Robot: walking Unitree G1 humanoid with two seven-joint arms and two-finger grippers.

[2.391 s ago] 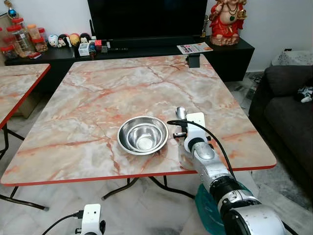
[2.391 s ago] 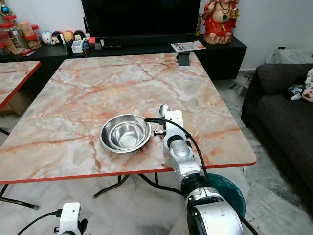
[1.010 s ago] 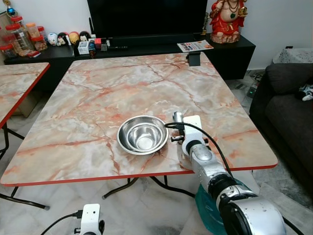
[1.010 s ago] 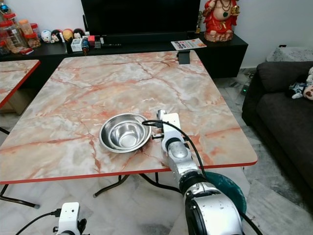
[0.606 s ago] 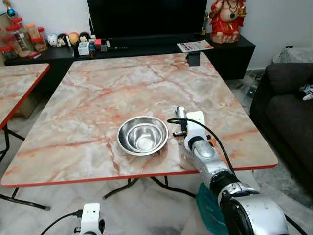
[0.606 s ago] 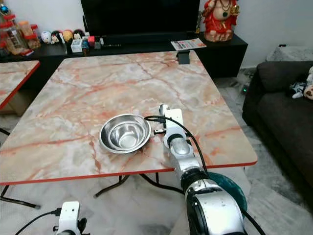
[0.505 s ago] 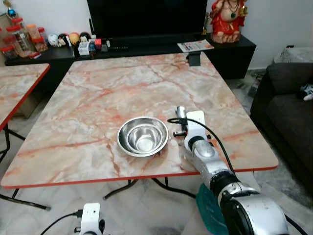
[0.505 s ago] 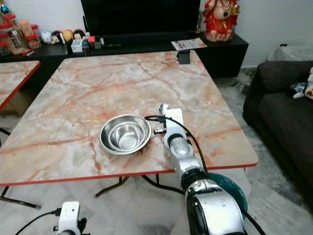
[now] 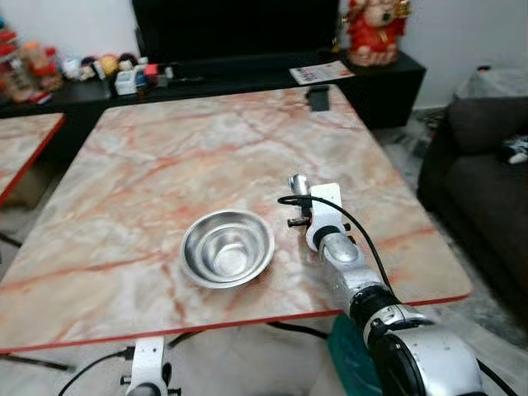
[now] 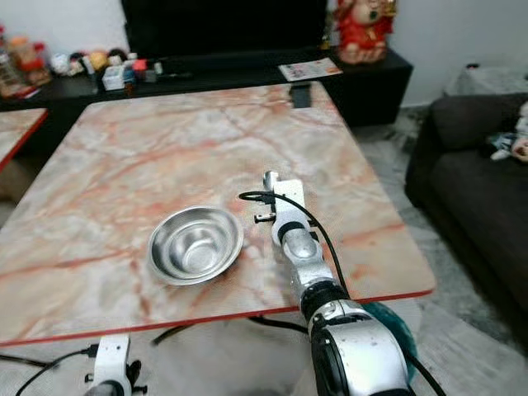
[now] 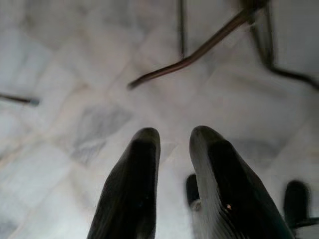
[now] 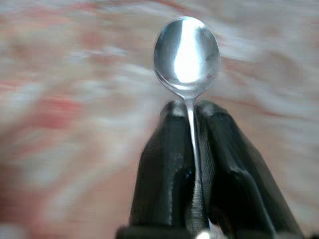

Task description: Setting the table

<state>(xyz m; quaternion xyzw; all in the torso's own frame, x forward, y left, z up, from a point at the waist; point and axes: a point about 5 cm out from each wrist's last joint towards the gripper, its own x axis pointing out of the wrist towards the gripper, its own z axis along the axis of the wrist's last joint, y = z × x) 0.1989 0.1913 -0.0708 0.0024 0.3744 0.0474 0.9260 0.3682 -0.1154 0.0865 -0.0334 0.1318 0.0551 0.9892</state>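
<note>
A steel bowl [image 9: 227, 247] sits on the marble table [image 9: 165, 157], near its front edge. Just to the right of the bowl, my right gripper [image 9: 304, 200] hovers low over the tabletop, shut on the handle of a metal spoon [image 12: 187, 50]. The spoon's round end [image 9: 297, 181] pokes out past the fingers [image 12: 164, 149], pointing away from me. My left gripper [image 11: 174, 134] hangs idle below the table over the tiled floor, its fingers slightly apart with nothing between them.
A small black object [image 9: 318, 97] lies at the table's far edge. A second marble table [image 9: 25, 140] stands to the left and a dark sofa [image 9: 487, 181] to the right. Behind is a black TV cabinet [image 9: 247, 74] with jars, trinkets and a red statue [image 9: 371, 33].
The whole picture has shifted and blurred a little, so the camera has moved. My right gripper still holds the spoon just right of the bowl.
</note>
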